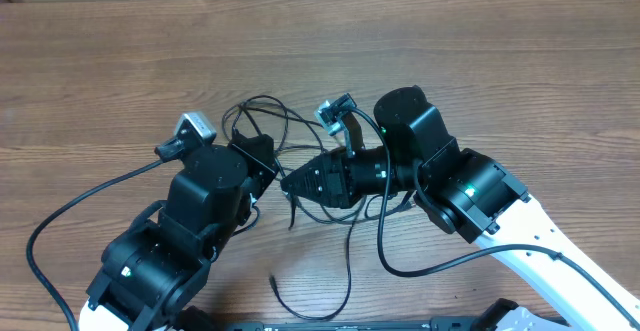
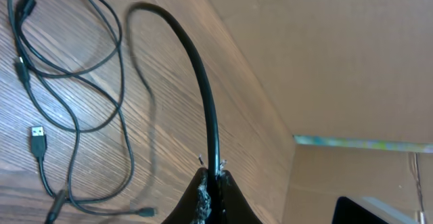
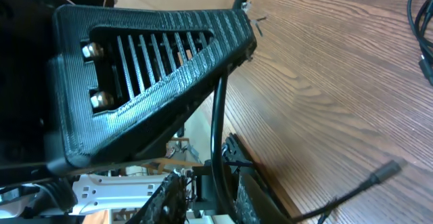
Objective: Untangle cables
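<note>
Thin black cables (image 1: 262, 111) lie tangled on the wooden table (image 1: 120, 61) just behind both grippers, and one strand loops toward the front to a loose plug end (image 1: 275, 283). My left gripper (image 1: 268, 171) is shut on one black cable (image 2: 203, 82), which arches up and away from the fingertips (image 2: 203, 183). More cables (image 2: 74, 68) with a USB plug (image 2: 38, 140) lie to the left. My right gripper (image 3: 210, 174) stands close against the left gripper (image 3: 149, 68), its jaws slightly apart. A cable (image 3: 216, 122) runs between them, untouched by the left pad.
Thicker black arm wires (image 1: 420, 266) trail off the left arm (image 1: 60, 221) and the right arm. A brown cardboard wall (image 2: 338, 61) bounds the table's far side. Another plug end (image 3: 389, 170) hangs in the air near the right gripper.
</note>
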Robot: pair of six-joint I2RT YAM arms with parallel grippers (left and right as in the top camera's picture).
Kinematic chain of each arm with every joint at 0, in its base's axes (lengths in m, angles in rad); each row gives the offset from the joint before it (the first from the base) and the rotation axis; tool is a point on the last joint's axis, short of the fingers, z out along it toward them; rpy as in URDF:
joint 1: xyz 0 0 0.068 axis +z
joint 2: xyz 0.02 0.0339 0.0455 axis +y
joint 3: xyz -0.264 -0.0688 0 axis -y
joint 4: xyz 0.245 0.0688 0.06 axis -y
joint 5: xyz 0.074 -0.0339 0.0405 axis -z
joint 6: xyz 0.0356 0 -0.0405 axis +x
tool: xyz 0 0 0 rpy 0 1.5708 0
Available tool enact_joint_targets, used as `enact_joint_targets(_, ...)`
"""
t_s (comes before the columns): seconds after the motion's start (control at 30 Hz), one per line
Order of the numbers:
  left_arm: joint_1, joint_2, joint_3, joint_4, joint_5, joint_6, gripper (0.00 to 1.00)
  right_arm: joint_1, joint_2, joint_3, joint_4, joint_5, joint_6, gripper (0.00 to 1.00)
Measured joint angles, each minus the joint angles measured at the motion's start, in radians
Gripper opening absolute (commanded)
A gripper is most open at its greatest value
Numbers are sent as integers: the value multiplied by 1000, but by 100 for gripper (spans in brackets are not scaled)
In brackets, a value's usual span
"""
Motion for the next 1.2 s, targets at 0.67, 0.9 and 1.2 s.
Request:
enact_joint_targets(0.67, 0, 2, 0, -9, -2, -10, 4, 41, 75, 0, -78, 68, -4, 15)
enact_joint_targets(0.9, 0, 40, 0, -28, 2, -10, 4, 72, 75, 0, -77, 126, -23, 45)
enact_joint_targets(1.2, 0, 46, -1, -32, 10, -13, 20, 75, 75, 0, -104, 267, -93, 4)
